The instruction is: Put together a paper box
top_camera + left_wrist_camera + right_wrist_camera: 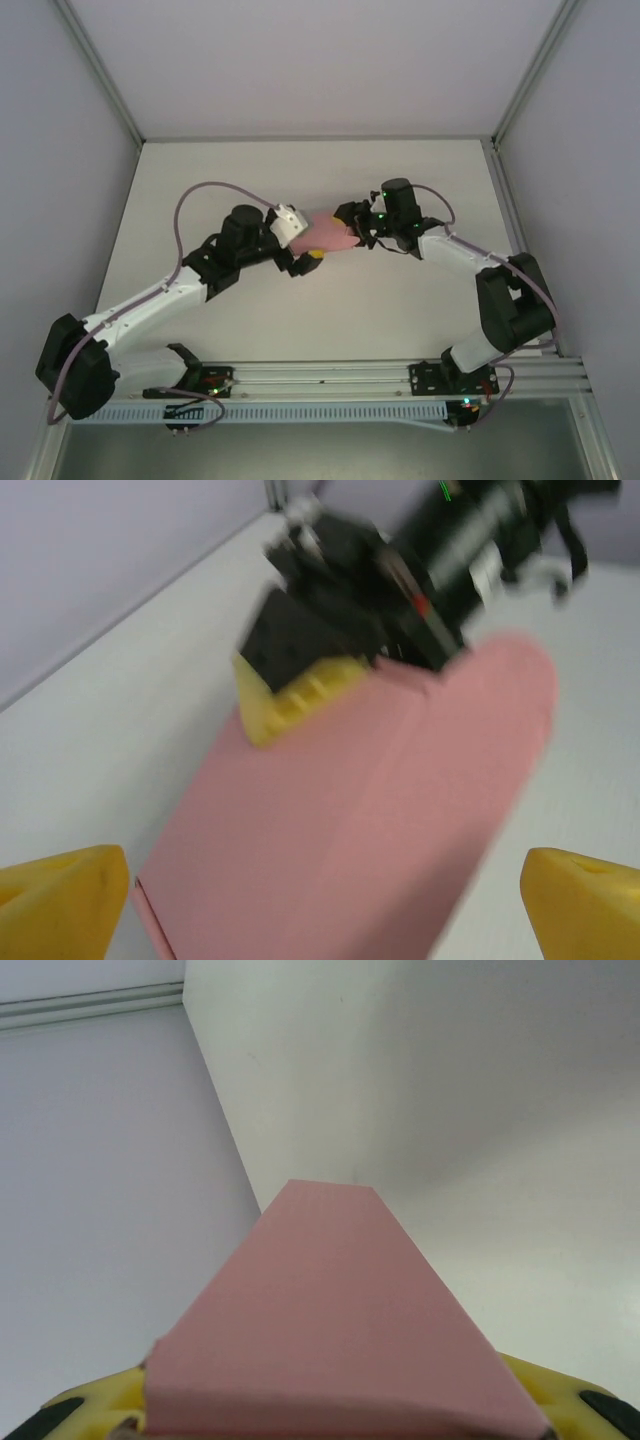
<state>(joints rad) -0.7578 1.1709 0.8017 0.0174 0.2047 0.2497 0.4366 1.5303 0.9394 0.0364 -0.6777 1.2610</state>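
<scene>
Roughly mid-table (420, 180), we note the paper box (330, 236) held up off the surface between the two arms, which meet from either side. We see the right gripper (335, 1412) closed on one end of the box: its yellow pads (95, 1405) press the two side edges, and the pink face runs away from the wrist camera, narrowing toward the far wall. From the left wrist view we see the same grip from the other side, a yellow finger of the right gripper set against the box's far edge, though that view is blurred. The left gripper (322, 908) stands with its jaws wide. Its yellow fingertips (60, 900) sit at either side of the box's near end, the pink card between them, with a gap showing on each side. We cannot tell whether the box is fully folded.
</scene>
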